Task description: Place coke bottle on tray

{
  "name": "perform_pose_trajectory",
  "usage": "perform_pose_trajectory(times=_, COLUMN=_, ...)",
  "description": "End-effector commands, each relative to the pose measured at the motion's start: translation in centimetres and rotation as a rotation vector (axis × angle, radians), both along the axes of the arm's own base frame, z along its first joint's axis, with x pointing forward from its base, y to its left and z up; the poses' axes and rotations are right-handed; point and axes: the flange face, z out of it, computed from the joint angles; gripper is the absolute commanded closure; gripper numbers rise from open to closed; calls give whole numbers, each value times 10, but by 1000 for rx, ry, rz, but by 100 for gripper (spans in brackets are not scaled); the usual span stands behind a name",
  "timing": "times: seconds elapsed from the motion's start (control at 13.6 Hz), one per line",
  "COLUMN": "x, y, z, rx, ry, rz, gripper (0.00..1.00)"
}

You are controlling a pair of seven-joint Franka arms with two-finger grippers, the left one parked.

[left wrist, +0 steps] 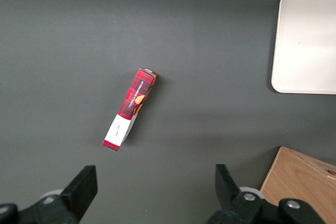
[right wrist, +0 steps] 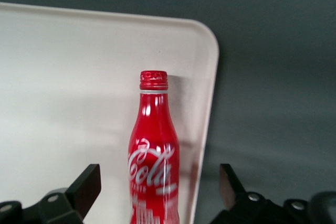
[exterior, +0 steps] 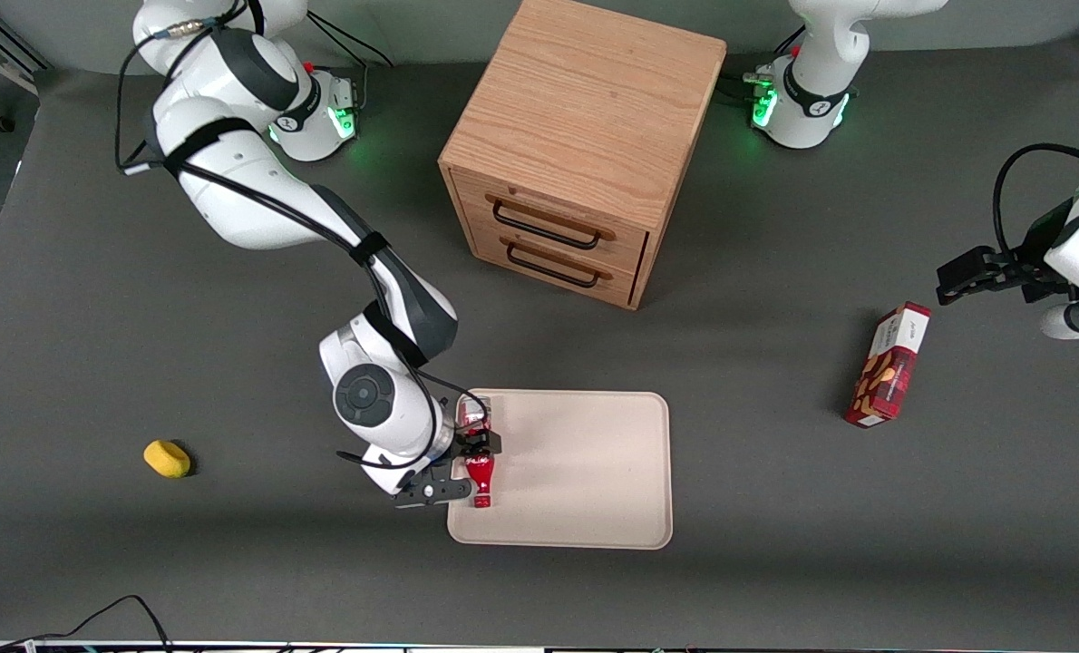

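The coke bottle point(exterior: 479, 472) is slim and red with a white script logo. It lies on the cream-beige tray point(exterior: 585, 472), just inside the tray's rim at the working arm's end, its neck pointing toward the front camera. My right gripper point(exterior: 471, 453) is directly over the bottle. In the right wrist view the gripper point(right wrist: 157, 187) is open, with one black finger point(right wrist: 86, 187) on each side of the bottle point(right wrist: 154, 150) and a gap on both sides. The tray point(right wrist: 68, 77) lies under the bottle. The tray's corner also shows in the left wrist view point(left wrist: 307, 40).
A wooden two-drawer cabinet point(exterior: 576, 154) stands farther from the front camera than the tray. A red-and-white snack box point(exterior: 889, 367) lies toward the parked arm's end and shows in the left wrist view point(left wrist: 130, 109). A small yellow object point(exterior: 167, 458) lies toward the working arm's end.
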Motion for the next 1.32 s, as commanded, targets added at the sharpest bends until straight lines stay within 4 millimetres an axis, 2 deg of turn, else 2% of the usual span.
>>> perform_pose_trajectory(times=0.0, x=-6, y=-18, z=75, rx=-60, ry=-13, rz=-22, gripper=0)
perform_pose_trajectory(times=0.07, x=-11, y=-26, z=102, rx=-77, ry=-4, rz=-26, gripper=0)
perform_pose_trajectory(times=0.22, x=-21, y=-56, z=165, rx=-112, ry=18, rz=-58, gripper=0)
perform_pose_trajectory(times=0.44, x=-50, y=-99, z=258, rx=-118, ry=75, rz=-122, gripper=0)
perform_pose_trajectory(times=0.59, x=-69, y=-137, z=303, rx=-146, ry=118, rz=-178, gripper=0)
perform_pose_trajectory(times=0.73, x=-96, y=-166, z=349, rx=-192, ry=132, rz=-231, gripper=0)
perform_pose_trajectory(times=0.81, x=-114, y=-172, z=372, rx=-179, ry=153, rz=-239, gripper=0)
perform_pose_trajectory(times=0.95, x=-151, y=-212, z=419, rx=-134, ry=195, rz=-308, gripper=0)
perform_pose_trajectory(times=1.03, x=-171, y=-229, z=437, rx=-107, ry=204, rz=-339, gripper=0)
perform_pose_trajectory(times=1.25, x=-222, y=-268, z=434, rx=-120, ry=216, rz=-370, gripper=0)
